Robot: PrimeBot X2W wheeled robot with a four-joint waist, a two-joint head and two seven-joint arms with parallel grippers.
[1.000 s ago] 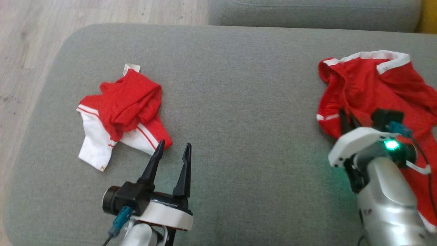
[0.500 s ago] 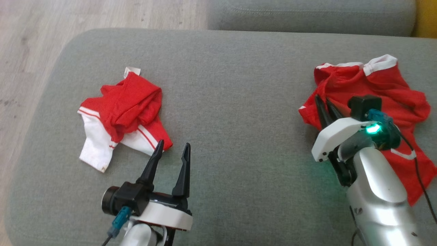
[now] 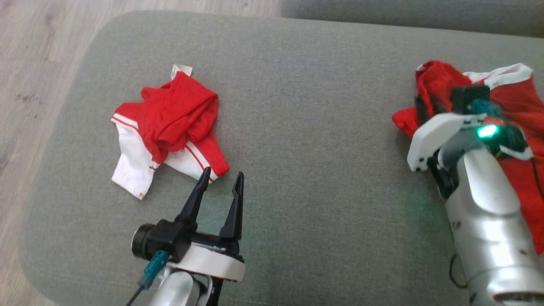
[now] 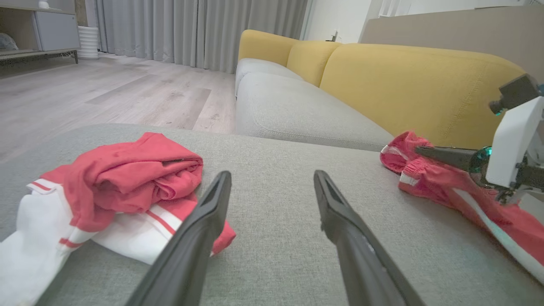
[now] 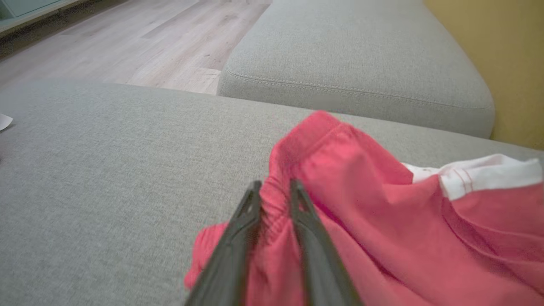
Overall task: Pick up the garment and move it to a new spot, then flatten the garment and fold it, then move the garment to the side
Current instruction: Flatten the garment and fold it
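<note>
Grey cushion [image 3: 297,85]. Right gripper [image 5: 275,183] nearly closed over garment [image 5: 361,191] fold, hold uncertain; left gripper [image 3: 223,171] wide, empty. Slack pinch risks slipping.

Cloth garment [image 5: 361,182], matt woven cushion [image 3: 318,85]

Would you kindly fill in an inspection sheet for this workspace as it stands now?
Surface: grey cushion, smooth, no stains seen.
Job's things: red garment with white trim, bunched at the cushion's right side.
Clutter: second red-and-white garment, crumpled, near the left gripper.
Grippers: left gripper open, empty; right gripper pinching the red garment's edge.
Cables: teal-plugged lead at left wrist, away from cloth.
Surroundings: wood floor, yellow sofa back, grey curtains.
</note>
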